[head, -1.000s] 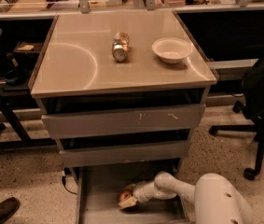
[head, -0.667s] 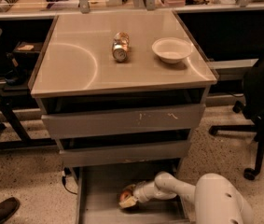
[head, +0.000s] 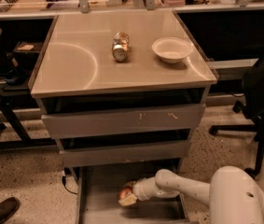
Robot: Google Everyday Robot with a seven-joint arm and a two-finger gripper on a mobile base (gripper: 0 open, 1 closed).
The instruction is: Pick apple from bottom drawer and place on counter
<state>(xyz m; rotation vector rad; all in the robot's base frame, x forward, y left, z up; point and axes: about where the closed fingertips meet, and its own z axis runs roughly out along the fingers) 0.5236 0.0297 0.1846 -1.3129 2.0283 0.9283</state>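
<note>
Apple [head: 125, 190], red-orange and small, is in the bottom drawer [head: 99, 204], which is pulled out at floor level below the two scuffed grey drawers [head: 122, 120]. It is held just above the middle of the drawer's flat grey floor. The pincer [head: 128, 196] is right at the apple, reaching in from the right on a white arm [head: 183, 185]; a pale part of it shows just below the fruit. The pincer is clamped on the apple. Up on the beige counter [head: 71, 64] a silver can [head: 120, 46] lies on its side near the middle, with a white bowl [head: 172, 49] just to its right, apart from it. A dark office chair [head: 262, 92] stands at the right edge.
</note>
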